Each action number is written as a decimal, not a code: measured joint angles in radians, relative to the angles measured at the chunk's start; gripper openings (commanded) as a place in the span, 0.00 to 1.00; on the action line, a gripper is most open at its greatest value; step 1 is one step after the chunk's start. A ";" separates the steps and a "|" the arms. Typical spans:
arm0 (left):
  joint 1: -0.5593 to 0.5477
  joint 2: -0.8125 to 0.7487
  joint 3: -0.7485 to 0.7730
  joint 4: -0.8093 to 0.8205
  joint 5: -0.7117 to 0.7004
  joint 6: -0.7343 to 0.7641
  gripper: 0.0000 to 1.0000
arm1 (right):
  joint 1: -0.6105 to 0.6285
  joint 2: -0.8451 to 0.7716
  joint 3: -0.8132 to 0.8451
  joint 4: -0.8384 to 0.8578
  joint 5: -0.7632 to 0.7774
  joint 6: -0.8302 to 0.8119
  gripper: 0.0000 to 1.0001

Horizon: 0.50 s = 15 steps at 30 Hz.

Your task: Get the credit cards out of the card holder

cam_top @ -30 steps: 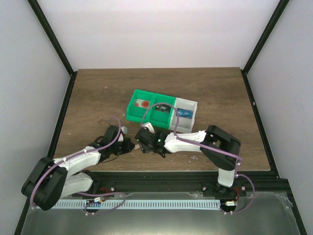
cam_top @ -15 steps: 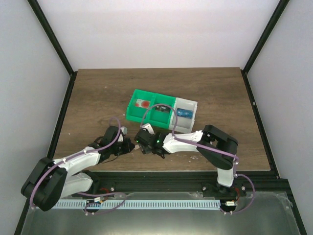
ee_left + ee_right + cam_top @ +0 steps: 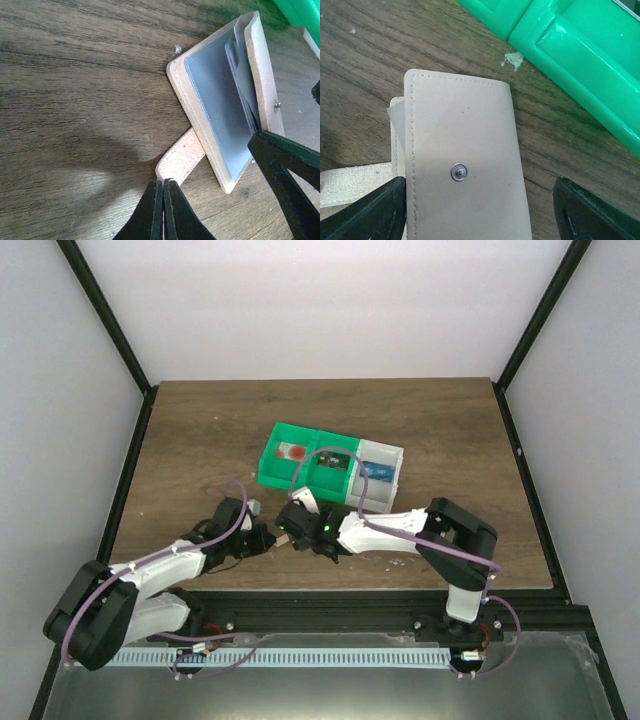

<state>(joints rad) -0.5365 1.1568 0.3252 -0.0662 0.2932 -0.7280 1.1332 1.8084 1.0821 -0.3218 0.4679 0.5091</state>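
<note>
The card holder [image 3: 220, 105] lies on the wood, pale blue inside with a tan edge. Pale cards [image 3: 241, 70] stick out of its far pocket. My left gripper [image 3: 163, 182] is shut on the holder's tan strap [image 3: 182, 155]. In the right wrist view the holder's tan outer flap [image 3: 462, 165] with a metal snap stud [image 3: 459, 172] faces up, and a card corner [image 3: 395, 114] peeks out at its left. My right gripper [image 3: 480, 192] is open, one finger on each side of the flap. In the top view both grippers, left [image 3: 262, 537] and right [image 3: 288, 530], meet near the front edge and hide the holder.
A green bin [image 3: 305, 465] joined to a white bin [image 3: 380, 478] stands just behind the grippers, with small items inside. The green bin's wall [image 3: 580, 55] is close beyond the holder. The table's front edge is under the arms.
The right arm's elbow has shifted slightly to the right. The left arm and the holder have stayed put.
</note>
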 measured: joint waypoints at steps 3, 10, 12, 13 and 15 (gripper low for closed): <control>0.000 0.003 0.000 -0.002 0.000 0.000 0.00 | 0.000 -0.004 0.000 -0.001 0.006 0.000 0.78; 0.000 0.005 0.000 -0.003 0.000 0.002 0.00 | 0.000 -0.035 -0.006 -0.011 0.017 0.001 0.69; 0.000 0.005 0.000 -0.008 0.000 0.003 0.00 | -0.001 -0.053 -0.013 -0.011 0.020 0.000 0.69; 0.000 0.006 0.000 -0.010 -0.001 0.004 0.00 | -0.003 -0.067 -0.022 -0.011 0.019 0.000 0.69; 0.000 0.010 0.000 -0.013 -0.001 0.004 0.00 | -0.007 -0.093 -0.043 -0.008 0.011 0.000 0.71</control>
<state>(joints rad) -0.5365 1.1664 0.3252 -0.0788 0.2924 -0.7242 1.1263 1.7157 1.0393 -0.3302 0.4793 0.5095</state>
